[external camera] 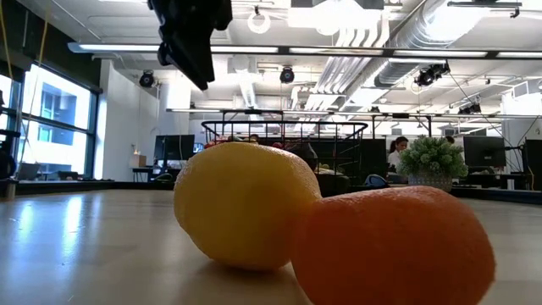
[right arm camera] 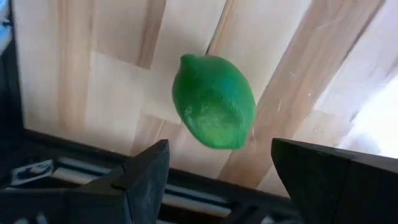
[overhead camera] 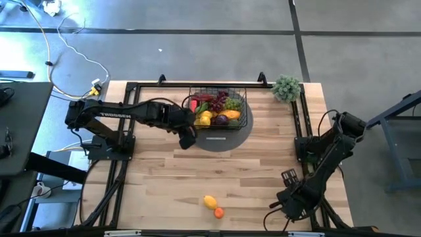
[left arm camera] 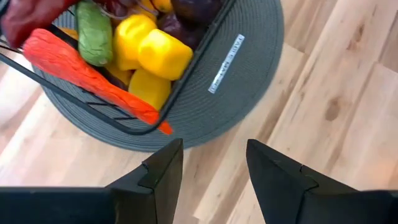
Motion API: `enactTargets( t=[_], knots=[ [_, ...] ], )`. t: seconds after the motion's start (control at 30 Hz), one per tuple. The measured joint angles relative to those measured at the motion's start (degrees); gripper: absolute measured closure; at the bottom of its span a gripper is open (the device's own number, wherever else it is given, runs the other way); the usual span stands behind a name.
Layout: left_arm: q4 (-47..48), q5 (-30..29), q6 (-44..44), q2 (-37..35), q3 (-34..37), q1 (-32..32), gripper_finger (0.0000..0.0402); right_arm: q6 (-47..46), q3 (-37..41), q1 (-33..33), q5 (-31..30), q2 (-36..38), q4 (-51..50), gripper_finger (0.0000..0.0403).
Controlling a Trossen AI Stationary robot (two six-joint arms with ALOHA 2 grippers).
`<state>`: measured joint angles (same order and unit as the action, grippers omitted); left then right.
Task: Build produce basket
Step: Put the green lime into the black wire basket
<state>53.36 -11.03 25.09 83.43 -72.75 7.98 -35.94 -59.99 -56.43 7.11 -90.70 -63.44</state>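
The black wire basket (overhead camera: 242,105) stands on a round grey mat (overhead camera: 245,131) at the table's far middle, filled with produce: yellow bell peppers (left arm camera: 163,53), a long red-orange chili (left arm camera: 93,78) and a green piece (left arm camera: 94,38). My left gripper (overhead camera: 187,138) (left arm camera: 214,149) hangs open above the mat's near-left edge, just outside the basket's corner (left arm camera: 146,127). My right gripper (overhead camera: 283,203) (right arm camera: 217,149) is open at the near right, low over the table. A green lime (right arm camera: 214,111) lies on the wood just ahead of its fingers, untouched. A yellow lemon (overhead camera: 210,201) and an orange fruit (overhead camera: 218,212) lie together near the table's near edge.
A bushy potted plant (overhead camera: 287,87) stands at the far right corner. Black frame rails (overhead camera: 299,125) run along the table's left, right and far sides. Bare wood (overhead camera: 197,168) stretches between the mat and the two loose fruits. A person (external camera: 396,152) sits in the room beyond.
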Motion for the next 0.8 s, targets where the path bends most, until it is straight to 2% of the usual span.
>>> enactTargets(
  t=[0.53,0.8],
  knots=[
    [-0.09,-0.15,1.82,0.01,0.0,-2.15,0.0234,1.42,7.5,0.01,-0.61,0.0,11.69,0.0139],
    [-0.22,-0.13,1.93,0.01,0.0,-2.15,0.0234,1.4,9.56,0.29,0.04,0.0,14.29,0.0142]
  ],
)
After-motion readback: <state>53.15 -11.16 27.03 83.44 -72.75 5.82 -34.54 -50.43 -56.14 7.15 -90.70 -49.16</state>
